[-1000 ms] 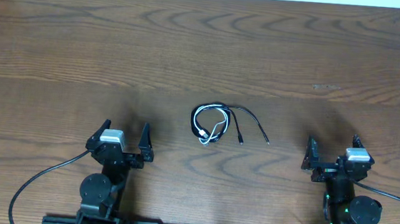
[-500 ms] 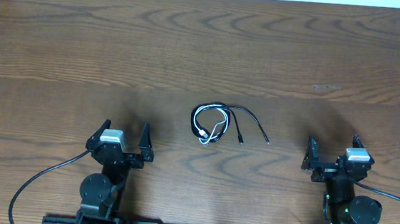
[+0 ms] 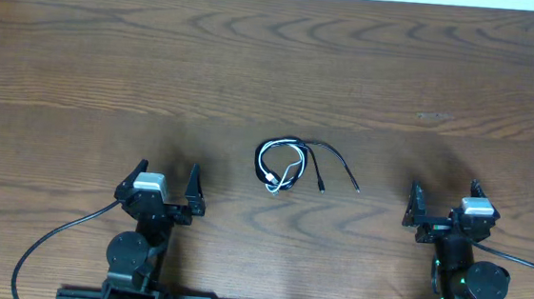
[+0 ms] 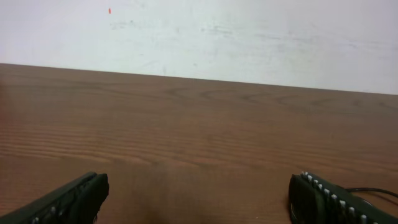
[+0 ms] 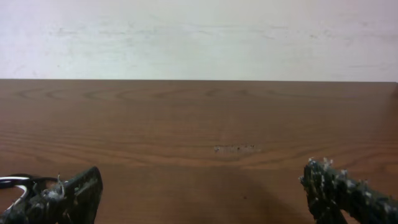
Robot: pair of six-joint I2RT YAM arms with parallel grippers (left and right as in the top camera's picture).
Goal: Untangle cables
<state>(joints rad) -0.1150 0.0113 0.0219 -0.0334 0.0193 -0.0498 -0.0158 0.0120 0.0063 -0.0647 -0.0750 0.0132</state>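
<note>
cables | nothing has moved, tangle untouched | left gripper, right gripper: fingers wide apart, empty | untangling not started

Overhead straight down on table, 2 wrist views low, level, facing far wall

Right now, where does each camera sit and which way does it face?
Overhead: above the table, looking straight down on the cables; left tool and right tool sit open at the bottom.
Left wrist: low behind the left tool, facing across the table to a pale wall; its fingertips show.
Right wrist: likewise on the right tool; fingertips show, cables lower left.
Shared: overhead and right wrist both show the cables.
</note>
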